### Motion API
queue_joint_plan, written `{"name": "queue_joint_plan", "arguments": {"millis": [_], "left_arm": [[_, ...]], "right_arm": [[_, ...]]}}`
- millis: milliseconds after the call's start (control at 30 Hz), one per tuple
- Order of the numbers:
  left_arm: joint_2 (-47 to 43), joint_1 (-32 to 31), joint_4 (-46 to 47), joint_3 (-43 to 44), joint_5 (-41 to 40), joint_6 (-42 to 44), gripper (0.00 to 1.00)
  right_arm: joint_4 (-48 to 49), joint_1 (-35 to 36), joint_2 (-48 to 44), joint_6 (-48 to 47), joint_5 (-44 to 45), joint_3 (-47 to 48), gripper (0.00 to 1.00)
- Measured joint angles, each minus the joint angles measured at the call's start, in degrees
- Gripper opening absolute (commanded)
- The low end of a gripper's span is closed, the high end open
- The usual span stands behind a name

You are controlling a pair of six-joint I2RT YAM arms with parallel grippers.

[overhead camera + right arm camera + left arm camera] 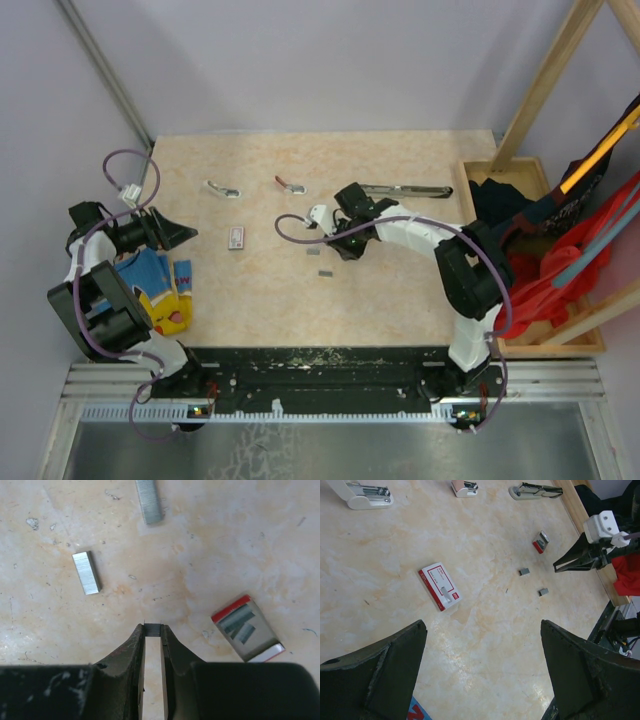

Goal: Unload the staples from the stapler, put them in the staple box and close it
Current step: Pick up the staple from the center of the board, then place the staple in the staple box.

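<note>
Right gripper [152,633] clenches staples [152,626] at its tips, likely to carry them clear of the stapler [400,189] at two o'clock; left gripper [482,672] waits open.

The slim black-and-silver stapler [405,188] lies at the far right of the beige table [400,300], with a small open stapler with a red part [290,184] to its left. Nearer, two short grey metal staples [313,251] lie right of the white-and-red rectangular box [236,237], apart from it
</note>
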Motion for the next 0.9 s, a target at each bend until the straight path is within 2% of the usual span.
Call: {"name": "queue_joint_plan", "arguments": {"millis": [300,600,900], "left_arm": [[0.0,0.0,0.0,0.0,0.0,0.04,1.0],[0.0,0.0,-0.02,0.02,0.0,0.15,1.0],[0.09,0.0,-0.02,0.0,0.02,0.15,1.0]], "right_arm": [[0.11,-3.93,-0.96,4.24,0.22,2.36,0.11],[1.77,-6.91,-0.94,10.36,6.56,4.02,0.11],[3.45,-7.93,1.31,12.61,10.29,5.86,0.11]]}}
